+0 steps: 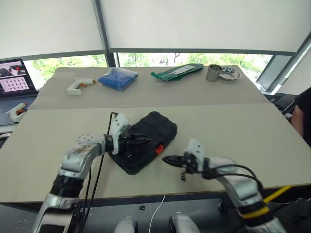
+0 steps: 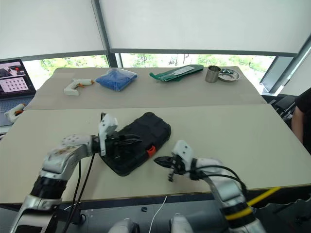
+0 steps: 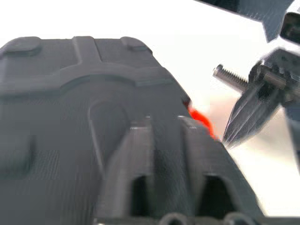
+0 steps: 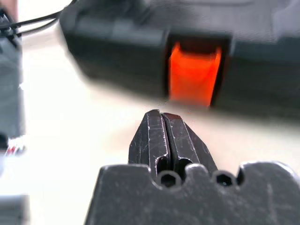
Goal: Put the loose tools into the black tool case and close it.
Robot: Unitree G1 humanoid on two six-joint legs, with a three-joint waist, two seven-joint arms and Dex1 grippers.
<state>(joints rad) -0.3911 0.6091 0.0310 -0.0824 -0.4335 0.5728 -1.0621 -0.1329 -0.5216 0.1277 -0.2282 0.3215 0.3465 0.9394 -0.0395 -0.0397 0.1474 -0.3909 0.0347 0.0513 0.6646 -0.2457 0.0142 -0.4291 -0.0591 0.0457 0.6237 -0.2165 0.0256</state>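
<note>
- Black tool case [image 1: 146, 141] lies closed on the near table [image 1: 243, 131], set at a slant, left of centre. Orange latch [image 1: 159, 149] sits on its near-right edge.
- Left gripper [image 1: 138, 140] is over the case lid from the left. In the left wrist view its fingers [image 3: 140, 159] stand apart, with a gap between them; blurred, so whether they touch the lid I cannot tell.
- Right gripper [image 1: 167, 159] is above the bare table just near-right of the latch, pointing at it, clear of the case. Right wrist view: its fingers [image 4: 161, 138] pressed together, nothing between them.
- Case contents are hidden under the shut lid; no loose tools can be made out on the near table.
- Far table: white glue gun [image 1: 77, 86], blue bundle [image 1: 117, 78], green flat pack [image 1: 177, 72], metal cup [image 1: 213, 73], metal dish [image 1: 229, 74].
- Laptop [image 1: 15, 82] cut off at the left edge; a person's dark sleeve [image 1: 303, 114] cut off at the right edge.
</note>
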